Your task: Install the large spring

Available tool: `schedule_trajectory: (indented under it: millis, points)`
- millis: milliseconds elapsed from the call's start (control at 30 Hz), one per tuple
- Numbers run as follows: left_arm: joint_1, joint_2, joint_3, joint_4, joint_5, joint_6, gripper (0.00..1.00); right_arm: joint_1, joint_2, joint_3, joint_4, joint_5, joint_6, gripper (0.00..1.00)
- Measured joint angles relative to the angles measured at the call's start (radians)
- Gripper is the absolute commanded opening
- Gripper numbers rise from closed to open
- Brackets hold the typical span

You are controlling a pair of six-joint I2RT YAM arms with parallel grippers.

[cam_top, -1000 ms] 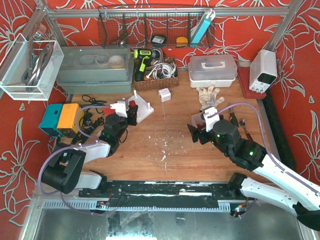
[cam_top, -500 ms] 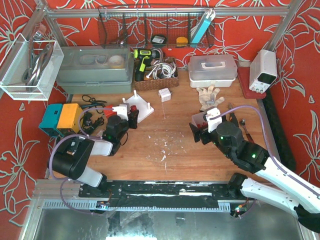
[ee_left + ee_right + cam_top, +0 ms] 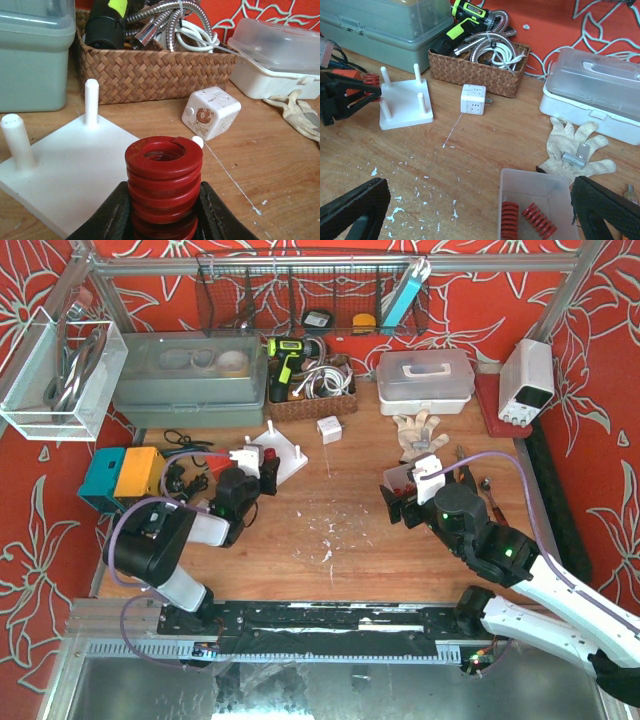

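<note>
Your left end effector [image 3: 164, 200] is clamped on the large red spring [image 3: 164, 165], held upright with its coil axis vertical, low in the left wrist frame in front of the white peg base [image 3: 75, 175]. One peg tip [image 3: 198, 141] peeks out just right of the spring's top rim. Two more pegs stand toward the left of the frame. The left arm is much the nearer. The right end effector [image 3: 400, 502] gapes wide and holds nothing, near the tray of spare springs [image 3: 540, 182] on the worktop [image 3: 485, 145].
</note>
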Motion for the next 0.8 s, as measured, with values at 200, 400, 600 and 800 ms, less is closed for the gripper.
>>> schedule_trajectory:
  millis: [200,400,600,800]
  points:
    - [0.000,0.043,0.026,0.019,-0.001,0.011,0.06,-0.002,0.000,0.000,0.003,0.000,-0.002,0.99]
    - [0.000,0.058,0.029,0.034,-0.001,0.010,0.09,-0.002,0.000,-0.007,0.012,0.000,-0.002,0.99]
    - [0.000,0.029,-0.001,0.034,-0.006,0.006,0.15,-0.007,0.002,-0.015,0.022,-0.001,-0.002,0.99]
    - [-0.004,0.016,-0.021,0.020,-0.014,0.006,0.16,-0.013,0.004,-0.017,0.022,-0.002,-0.002,0.99]
